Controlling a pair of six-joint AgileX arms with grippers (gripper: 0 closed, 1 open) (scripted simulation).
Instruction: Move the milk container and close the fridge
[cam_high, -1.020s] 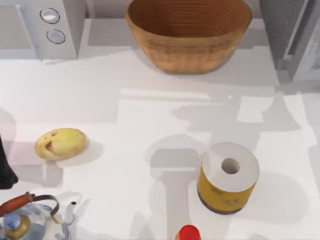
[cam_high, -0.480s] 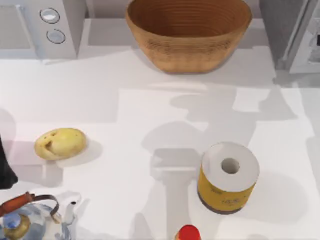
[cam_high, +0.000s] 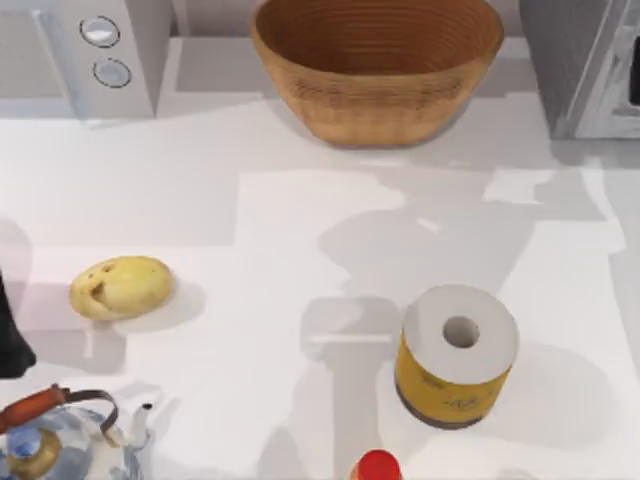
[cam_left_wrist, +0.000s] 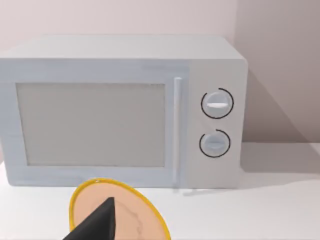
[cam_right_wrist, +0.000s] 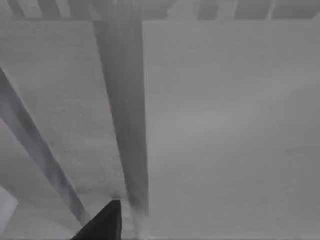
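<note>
We see a matt white table (cam_high: 250, 240), smooth all over. At the upper centre of the top view our basket (cam_high: 377, 65) looks like ribbed woven wood. The fridge (cam_high: 585, 65) has a speckled grey side and a pale smooth door. The microwave (cam_high: 85, 55) looks like matt white plastic with 2 knobs. The potato (cam_high: 121, 287) has dull, blotchy skin; the paper roll (cam_high: 457, 355) wears a yellow wrapper; the kettle (cam_high: 55, 445) looks glazed.

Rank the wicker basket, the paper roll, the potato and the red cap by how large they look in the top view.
1. wicker basket, by far the largest.
2. paper roll.
3. potato, somewhat smaller than the roll.
4. red cap, smallest, though the picture's lower edge cuts it off, so its full extent is unsure.
</note>
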